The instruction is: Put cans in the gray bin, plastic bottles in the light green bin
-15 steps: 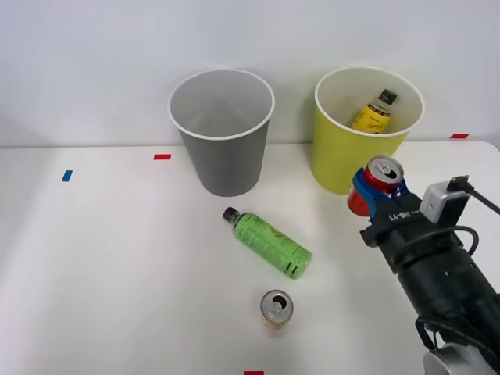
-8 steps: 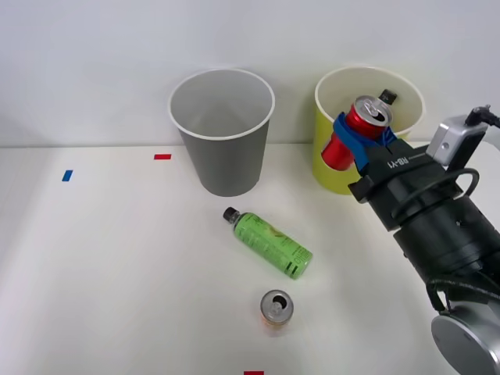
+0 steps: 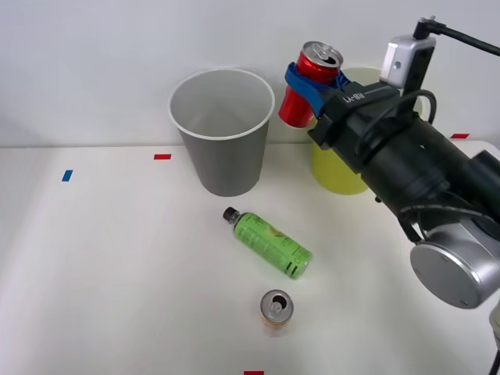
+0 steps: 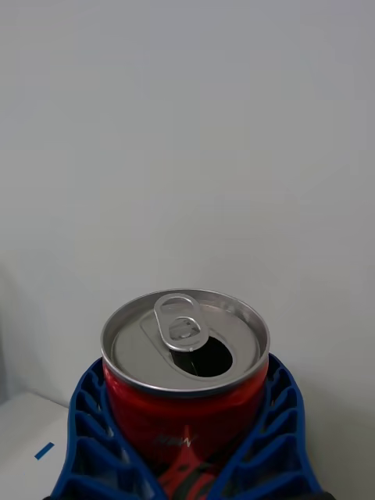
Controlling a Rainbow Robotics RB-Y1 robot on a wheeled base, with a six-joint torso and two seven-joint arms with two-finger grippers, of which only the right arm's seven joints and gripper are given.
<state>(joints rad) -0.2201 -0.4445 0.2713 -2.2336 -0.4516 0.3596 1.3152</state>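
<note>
right gripper (image 3: 311,78) is clamped on the red can (image 3: 308,85), up between the gray bin (image 3: 225,152) and light green bin (image 3: 334,168); wrist cam shows the can's opened tab hole

Red can (image 4: 186,391): glossy painted metal, brushed silver top, between ribbed blue plastic fingers (image 4: 86,437). Gray bin (image 3: 223,133) beside the gripper: matt plastic.

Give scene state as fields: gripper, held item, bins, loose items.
gripper: right gripper, shut on red can, raised between the two bins
red can: upright, tab opened
gray bin: looks empty
green bin: largely hidden by arm, contents not visible
table: green bottle lying down; orange can upright
</note>
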